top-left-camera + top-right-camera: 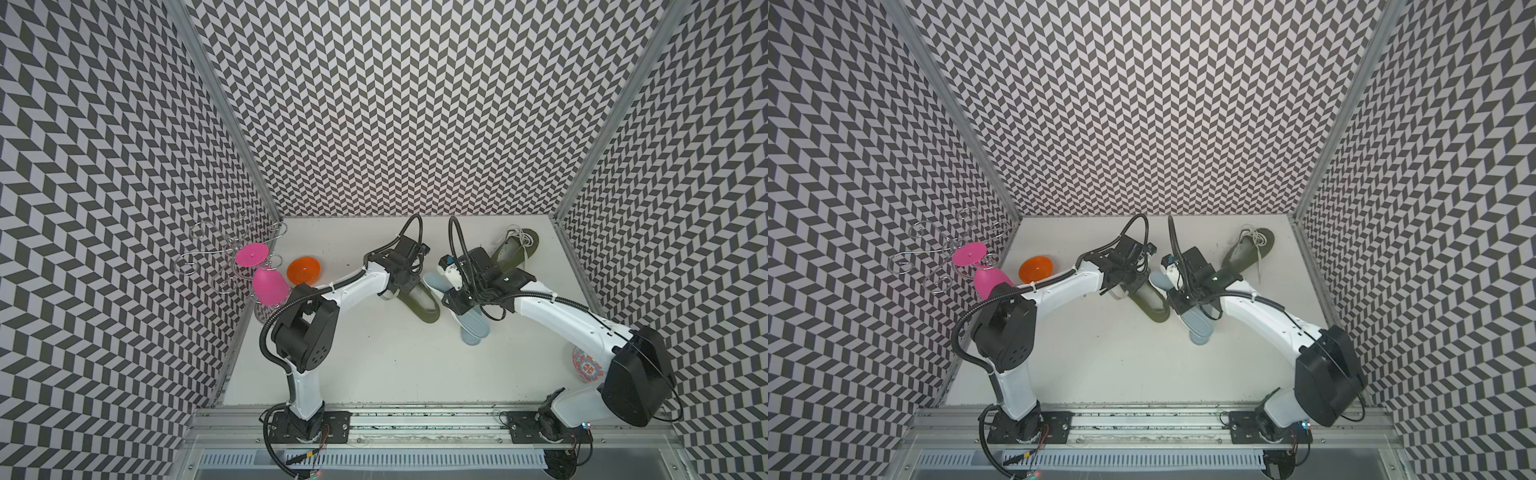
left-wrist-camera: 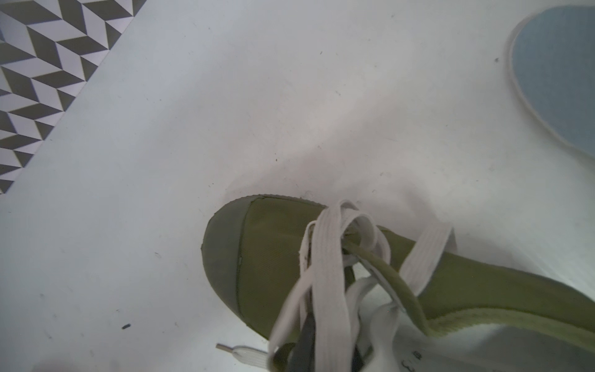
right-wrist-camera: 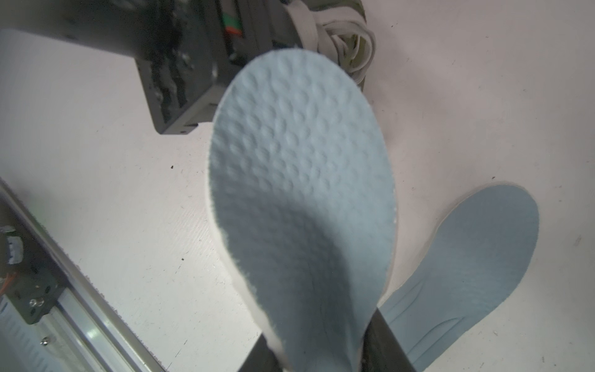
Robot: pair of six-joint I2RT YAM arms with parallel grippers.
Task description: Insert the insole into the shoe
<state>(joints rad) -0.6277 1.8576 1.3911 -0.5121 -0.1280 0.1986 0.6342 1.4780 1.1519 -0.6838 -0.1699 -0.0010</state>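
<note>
Insertion is the step in hand: the right end effector [image 3: 322, 354] is clamped around the middle of the pale blue insole [image 3: 299, 167], holding it clear of the worktop [image 1: 374, 353] with its dimpled forefoot aimed at the olive shoe [image 1: 430, 314] just beside it. The left end effector [image 1: 397, 291] sits among that shoe's laces [image 2: 325, 257] and tongue [image 2: 396, 290], though whether it has them pinched I cannot tell. Next, I judge, the forefoot must be tilted into the opening and slid toward the toe while the shoe is steadied.
</note>
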